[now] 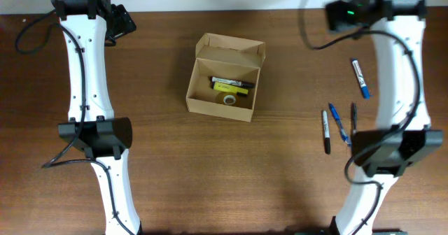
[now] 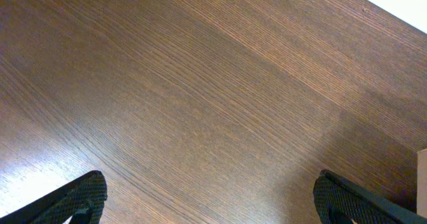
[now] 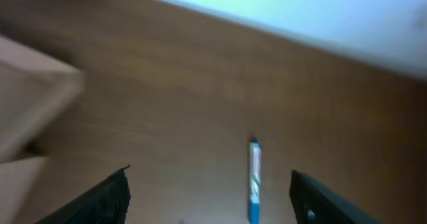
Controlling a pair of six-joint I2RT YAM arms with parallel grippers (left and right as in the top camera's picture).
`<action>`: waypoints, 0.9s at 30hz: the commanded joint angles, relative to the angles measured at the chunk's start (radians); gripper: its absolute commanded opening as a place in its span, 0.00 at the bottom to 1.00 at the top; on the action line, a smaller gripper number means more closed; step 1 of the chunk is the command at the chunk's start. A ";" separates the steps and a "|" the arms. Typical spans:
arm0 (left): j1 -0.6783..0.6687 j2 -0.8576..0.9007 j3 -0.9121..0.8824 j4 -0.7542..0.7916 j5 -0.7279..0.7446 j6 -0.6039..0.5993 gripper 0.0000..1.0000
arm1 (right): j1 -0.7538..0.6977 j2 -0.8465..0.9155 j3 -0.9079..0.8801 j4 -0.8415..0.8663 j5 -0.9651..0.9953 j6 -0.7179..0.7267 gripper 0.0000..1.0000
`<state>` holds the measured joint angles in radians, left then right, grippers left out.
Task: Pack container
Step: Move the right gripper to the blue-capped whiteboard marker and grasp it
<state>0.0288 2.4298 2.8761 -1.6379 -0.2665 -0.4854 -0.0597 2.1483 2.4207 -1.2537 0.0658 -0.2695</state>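
The tan cardboard box [image 1: 204, 103] stands in the middle of the table with its flap lid open toward the back. Inside lie a black marker [image 1: 232, 82], a yellow item [image 1: 225, 88] and a small tape roll [image 1: 229, 99]. My left gripper [image 1: 122, 22] is at the far left back, open and empty over bare wood [image 2: 210, 197]. My right gripper [image 1: 339, 15] is at the right back, open and empty [image 3: 210, 197]. Its blurred view shows a blue marker [image 3: 254, 181] between the fingers and the box [image 3: 33, 111] at the left.
Right of the box lie a blue marker [image 1: 360, 77], a black marker [image 1: 325, 131], a blue pen [image 1: 338, 124] and a dark pen [image 1: 353, 116]. A sliver of the box edge [image 2: 422, 184] shows at the left wrist view's right border.
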 commanded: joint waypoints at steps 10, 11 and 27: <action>0.006 0.009 0.006 -0.002 -0.011 0.009 1.00 | -0.223 0.020 -0.388 0.169 -0.043 0.038 0.76; 0.006 0.009 0.006 -0.002 -0.011 0.009 1.00 | -0.227 0.020 -0.405 0.180 -0.043 0.038 0.76; 0.006 0.009 0.006 -0.002 -0.011 0.009 1.00 | -0.245 0.211 -0.461 0.227 -0.057 -0.142 0.75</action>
<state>0.0288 2.4298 2.8761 -1.6382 -0.2665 -0.4854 -0.2989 2.3230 1.9652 -1.0302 0.0196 -0.3820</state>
